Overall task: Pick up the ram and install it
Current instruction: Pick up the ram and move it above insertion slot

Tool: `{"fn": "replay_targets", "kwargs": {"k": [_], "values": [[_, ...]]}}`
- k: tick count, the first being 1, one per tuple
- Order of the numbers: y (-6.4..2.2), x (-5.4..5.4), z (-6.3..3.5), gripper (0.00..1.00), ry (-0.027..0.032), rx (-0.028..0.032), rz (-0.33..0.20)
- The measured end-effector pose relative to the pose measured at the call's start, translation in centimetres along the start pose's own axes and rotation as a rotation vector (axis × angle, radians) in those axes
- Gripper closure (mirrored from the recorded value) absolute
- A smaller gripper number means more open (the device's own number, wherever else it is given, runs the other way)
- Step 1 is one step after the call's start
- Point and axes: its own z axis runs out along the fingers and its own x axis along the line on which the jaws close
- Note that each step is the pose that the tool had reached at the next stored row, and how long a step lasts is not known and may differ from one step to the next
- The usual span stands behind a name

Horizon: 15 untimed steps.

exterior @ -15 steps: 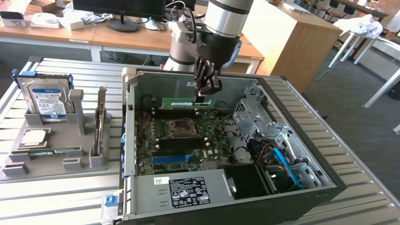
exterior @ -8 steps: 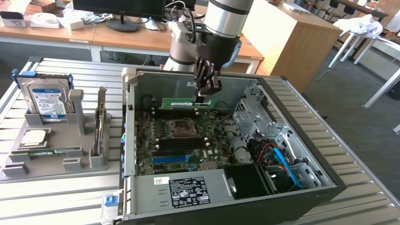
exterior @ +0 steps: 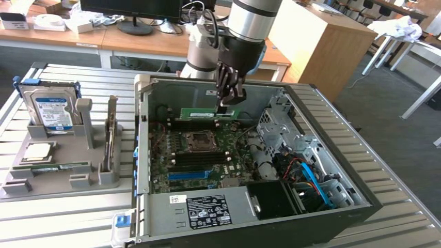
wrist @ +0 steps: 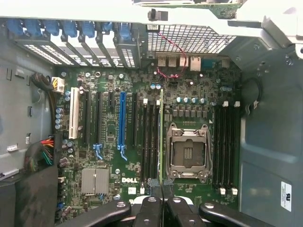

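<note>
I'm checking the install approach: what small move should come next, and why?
Probably a slow, straight descent: the end effector is shut on the ram, which hangs edge-on above the memory slots beside the empty processor socket, not yet seated.

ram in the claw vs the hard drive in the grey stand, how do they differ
The ram is a long, thin green board; the hard drive is a thicker silver block with a blue-and-white label. The ram hangs in the shut claw over the motherboard inside the case; the hard drive stands in the grey stand outside it, on the exterior view's left. Both sit on edge, not flat.
</note>
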Motion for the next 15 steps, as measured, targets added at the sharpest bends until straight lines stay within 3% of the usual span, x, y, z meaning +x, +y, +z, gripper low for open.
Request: {"fn": "replay_targets", "kwargs": {"k": [9,15], "values": [[-0.91,0.04,0.00,0.89,-0.0001,0.0000,0.000],[-0.91,0.61,-0.01,0.89,-0.0001,-0.0002,0.000]]}}
